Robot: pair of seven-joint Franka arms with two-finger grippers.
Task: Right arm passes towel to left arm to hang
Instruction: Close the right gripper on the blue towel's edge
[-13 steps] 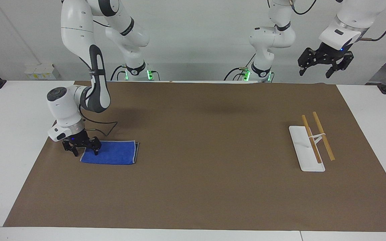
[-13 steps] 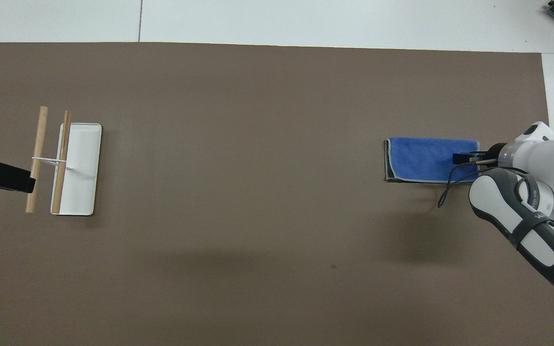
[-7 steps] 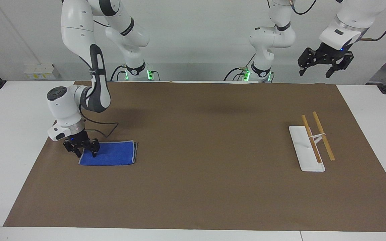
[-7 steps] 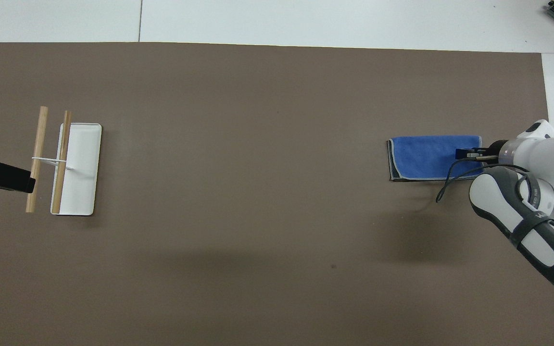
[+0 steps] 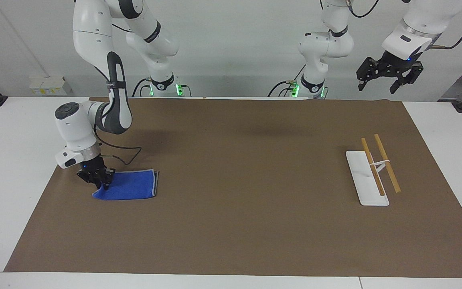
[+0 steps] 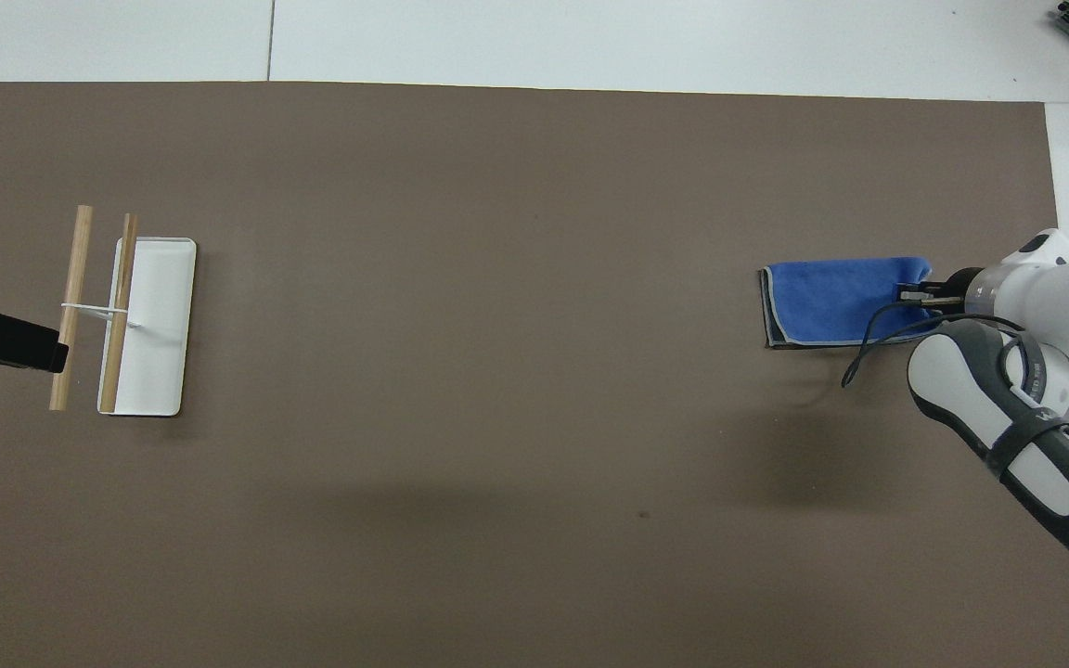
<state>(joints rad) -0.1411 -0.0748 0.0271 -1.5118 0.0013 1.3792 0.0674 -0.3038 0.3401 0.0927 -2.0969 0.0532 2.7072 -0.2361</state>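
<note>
The small bright blue towel [image 5: 128,185] lies on the brown mat at the right arm's end of the table; it also shows in the overhead view [image 6: 836,301]. My right gripper [image 5: 99,179] is shut on the towel's end edge toward the table end, and that edge is lifted and bunched. In the overhead view the right gripper [image 6: 915,295] sits at that same edge. My left gripper [image 5: 389,77] hangs open high in the air at the left arm's end of the table, above the middle of the mat's depth. Its tip shows in the overhead view [image 6: 6,340].
A white rack base [image 5: 365,178] with two wooden rods [image 5: 386,162] stands at the left arm's end of the mat, also in the overhead view [image 6: 149,325]. The brown mat [image 5: 247,180] covers most of the white table.
My right gripper closed on the towel's end edge and drew it toward the right arm's end of the table; the towel slid and bunched. The left arm stayed still.
</note>
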